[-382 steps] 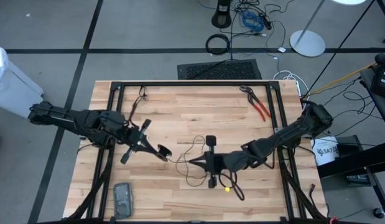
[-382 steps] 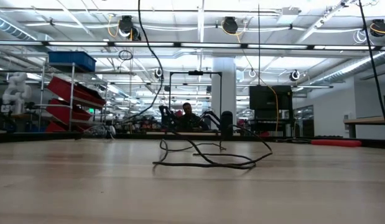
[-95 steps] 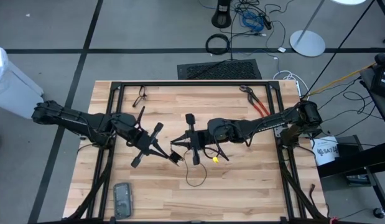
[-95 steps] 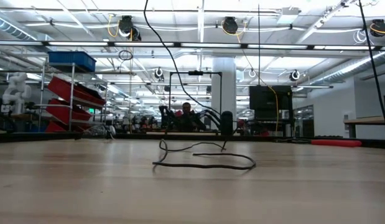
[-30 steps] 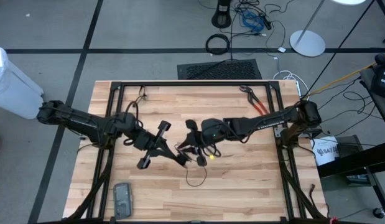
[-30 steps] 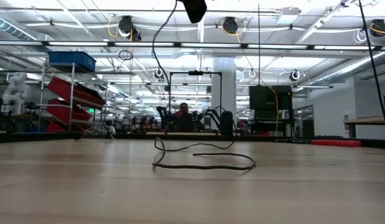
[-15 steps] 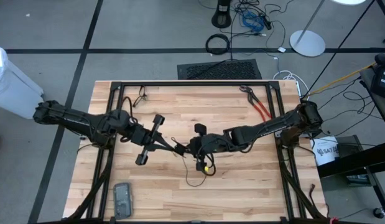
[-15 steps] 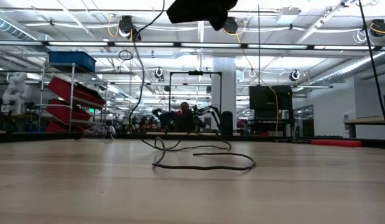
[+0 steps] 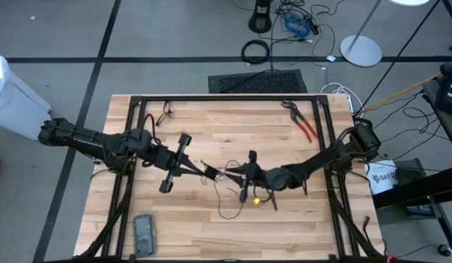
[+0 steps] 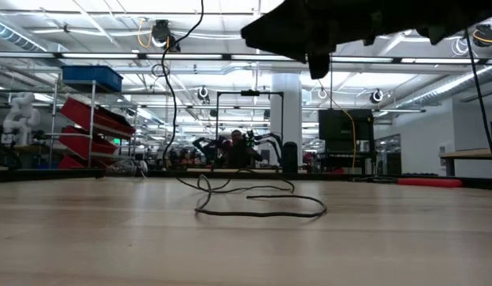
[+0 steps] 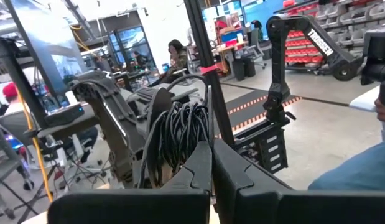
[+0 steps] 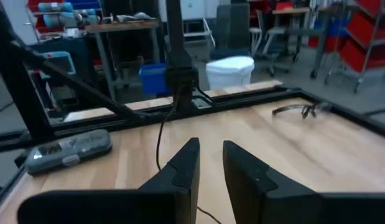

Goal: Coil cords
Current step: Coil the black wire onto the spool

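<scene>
Thin black cord (image 10: 257,208), loose flat loop on the wooden tabletop, one strand rising upward

Both arms are dark, near-black and jointed, each built of slim rounded links that thicken at the joints. The left gripper (image 9: 209,173) and the right gripper (image 9: 231,174) each end in two dark, wedge-shaped fingers (image 12: 183,163) with flat inner faces, set on a broad black crossbar.
</scene>
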Controlling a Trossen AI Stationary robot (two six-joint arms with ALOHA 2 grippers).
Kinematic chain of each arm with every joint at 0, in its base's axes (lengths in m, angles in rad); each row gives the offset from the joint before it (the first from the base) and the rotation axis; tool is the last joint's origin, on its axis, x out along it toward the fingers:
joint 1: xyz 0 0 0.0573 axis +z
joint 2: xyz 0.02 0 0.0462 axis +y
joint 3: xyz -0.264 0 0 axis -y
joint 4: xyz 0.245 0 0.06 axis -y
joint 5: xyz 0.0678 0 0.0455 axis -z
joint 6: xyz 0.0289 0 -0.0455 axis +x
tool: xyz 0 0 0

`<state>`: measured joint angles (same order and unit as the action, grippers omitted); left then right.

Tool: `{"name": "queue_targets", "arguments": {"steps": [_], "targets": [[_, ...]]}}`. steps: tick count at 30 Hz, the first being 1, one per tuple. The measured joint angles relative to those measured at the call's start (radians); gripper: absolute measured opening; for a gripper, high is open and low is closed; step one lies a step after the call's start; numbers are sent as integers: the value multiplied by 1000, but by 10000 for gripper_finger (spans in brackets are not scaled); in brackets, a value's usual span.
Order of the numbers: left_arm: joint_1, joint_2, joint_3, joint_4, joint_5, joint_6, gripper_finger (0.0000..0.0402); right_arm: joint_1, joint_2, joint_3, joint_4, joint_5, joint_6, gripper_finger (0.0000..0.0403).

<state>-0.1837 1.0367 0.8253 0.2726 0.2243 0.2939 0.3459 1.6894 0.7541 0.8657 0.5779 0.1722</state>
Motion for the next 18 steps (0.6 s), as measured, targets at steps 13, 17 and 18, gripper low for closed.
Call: {"name": "queue_targets", "arguments": {"steps": [13,17,18], "targets": [[1,0,0,3,-51,26,2,-51,39,-22,139,-133,-28,60],[8,0,0,4,-51,30,2,-54,155,22,236,-133,-53,86],[12,0,0,6,-52,30,2,-58,184,47,238,-133,-56,97]]}}
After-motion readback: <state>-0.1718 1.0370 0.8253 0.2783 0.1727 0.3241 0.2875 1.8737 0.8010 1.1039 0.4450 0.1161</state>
